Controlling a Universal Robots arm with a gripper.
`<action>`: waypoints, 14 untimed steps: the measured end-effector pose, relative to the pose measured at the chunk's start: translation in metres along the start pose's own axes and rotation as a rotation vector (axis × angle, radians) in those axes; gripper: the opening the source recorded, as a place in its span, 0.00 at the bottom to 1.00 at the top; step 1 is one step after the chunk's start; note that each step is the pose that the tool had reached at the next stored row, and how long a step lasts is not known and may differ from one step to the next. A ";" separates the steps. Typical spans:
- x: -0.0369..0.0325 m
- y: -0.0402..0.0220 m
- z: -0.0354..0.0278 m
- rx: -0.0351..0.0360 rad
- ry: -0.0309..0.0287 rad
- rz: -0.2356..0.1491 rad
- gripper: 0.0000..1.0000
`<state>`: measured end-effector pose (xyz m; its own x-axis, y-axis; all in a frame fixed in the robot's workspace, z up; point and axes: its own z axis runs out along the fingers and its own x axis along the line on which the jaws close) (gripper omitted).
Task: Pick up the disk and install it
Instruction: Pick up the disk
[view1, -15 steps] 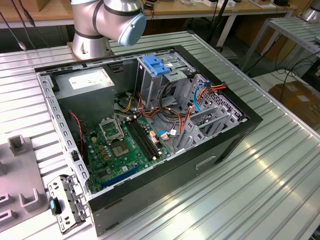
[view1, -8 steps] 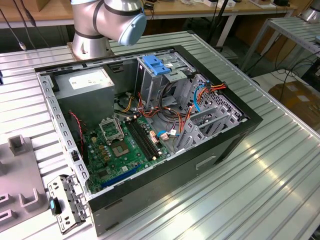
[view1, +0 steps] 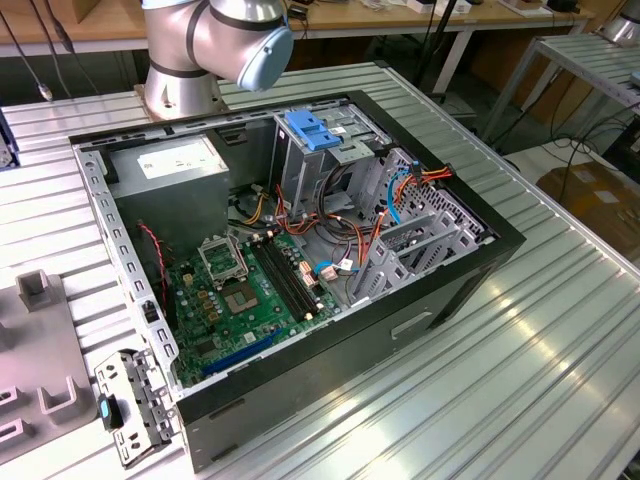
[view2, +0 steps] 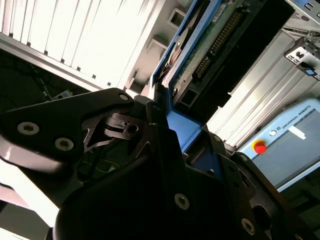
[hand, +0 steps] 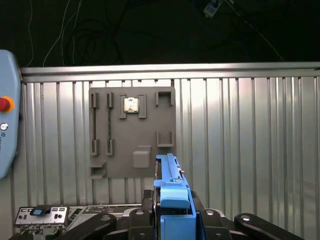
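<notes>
In both wrist views my gripper (hand: 172, 217) is shut on the disk (hand: 170, 172), which I see edge-on with its blue plastic frame (hand: 174, 196) between the black fingers (hand: 135, 220). The second wrist view shows the disk (view2: 210, 45) from above, its green circuit board and connector pins facing the camera and the blue frame (view2: 182, 125) clamped in the gripper (view2: 175, 122). The disk hangs in the air above the ribbed metal table (hand: 250, 140), just off the edge of a grey fixture plate (hand: 132, 132).
The open computer case (view1: 300, 230) lies on the table with its motherboard (view1: 245, 290), a grey power-supply box (view1: 175, 160) and a light-blue bracket (view1: 315, 130) on the drive cage. A teach pendant (hand: 6, 125) and a loose metal bracket (view1: 135, 405) lie nearby.
</notes>
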<state>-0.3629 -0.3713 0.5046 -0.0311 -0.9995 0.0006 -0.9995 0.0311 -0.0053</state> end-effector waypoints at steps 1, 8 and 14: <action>0.0000 -0.0008 0.0000 -0.0001 0.0000 0.000 0.37; -0.0003 -0.0086 0.0001 -0.0001 0.0001 0.000 0.37; -0.0005 -0.0163 0.0003 -0.0001 0.0000 0.000 0.37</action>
<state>-0.3465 -0.3713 0.5044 -0.0310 -0.9995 0.0007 -0.9995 0.0310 -0.0052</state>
